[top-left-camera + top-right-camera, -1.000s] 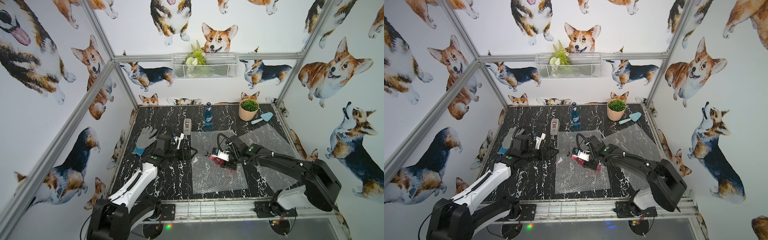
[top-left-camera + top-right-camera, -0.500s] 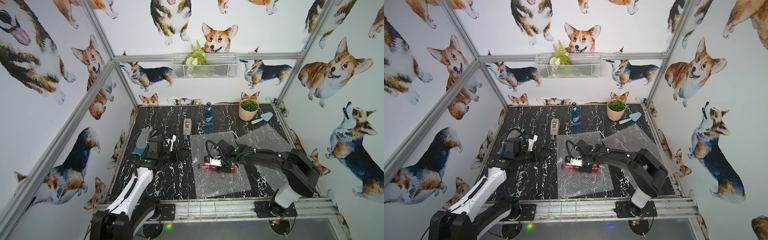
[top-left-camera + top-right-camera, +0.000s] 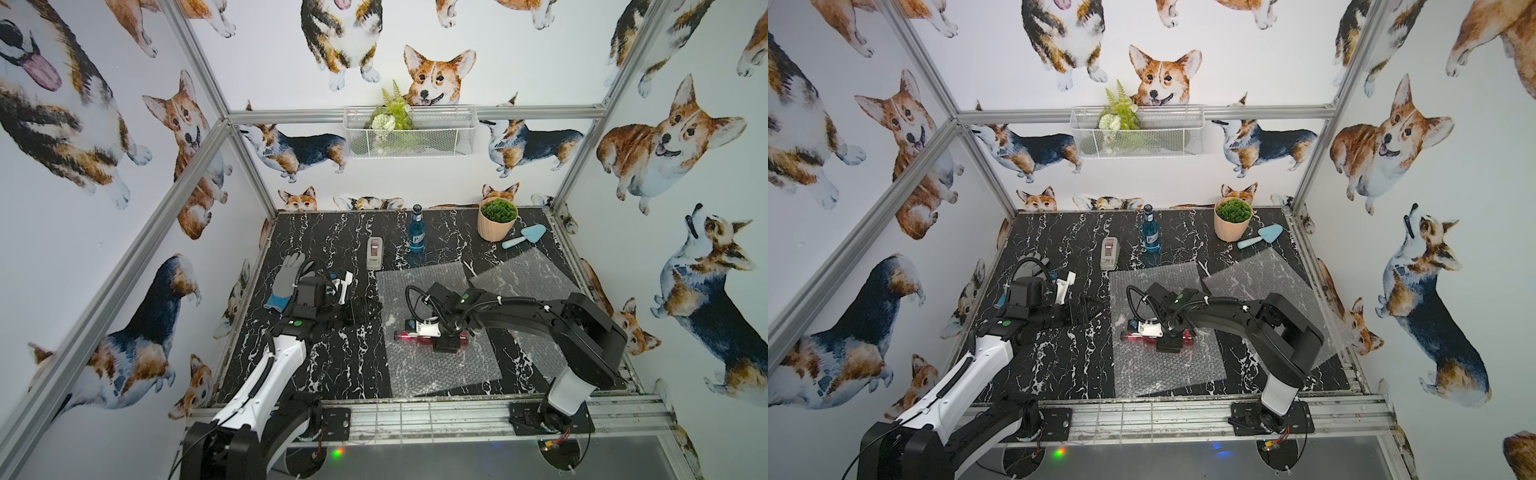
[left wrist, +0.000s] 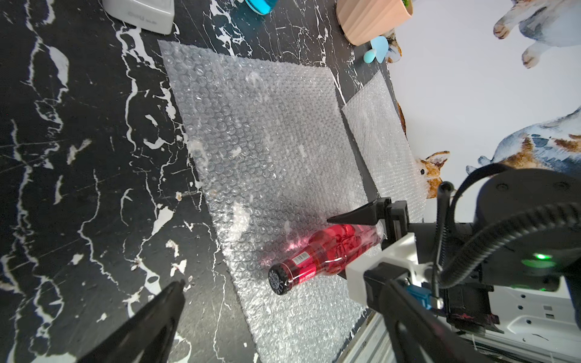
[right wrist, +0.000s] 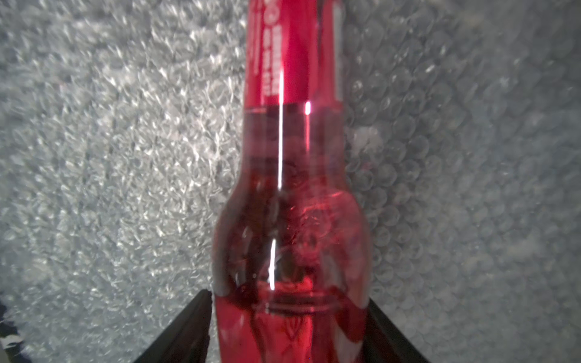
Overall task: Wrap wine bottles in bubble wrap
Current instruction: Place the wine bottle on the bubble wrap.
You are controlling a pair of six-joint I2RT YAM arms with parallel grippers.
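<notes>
The red bottle (image 4: 317, 256) is shown lying on the bubble wrap sheet (image 4: 261, 141) between the right fingers (image 5: 188, 330) (grasping or released cannot be told), which are best lifted straight off without rolling it; the left fingers (image 4: 151, 320) are spread empty beyond its cap.

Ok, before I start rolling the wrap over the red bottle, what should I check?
1. Red bottle lying on its side on the bubble wrap sheet: ok.
2. Right gripper free of the bottle: cannot tell; its fingers flank the base closely.
3. Left gripper open, beside the sheet: ok.
4. Sheet lying flat: ok.
5. Blue bottle upright, clear of the sheet: ok.
</notes>
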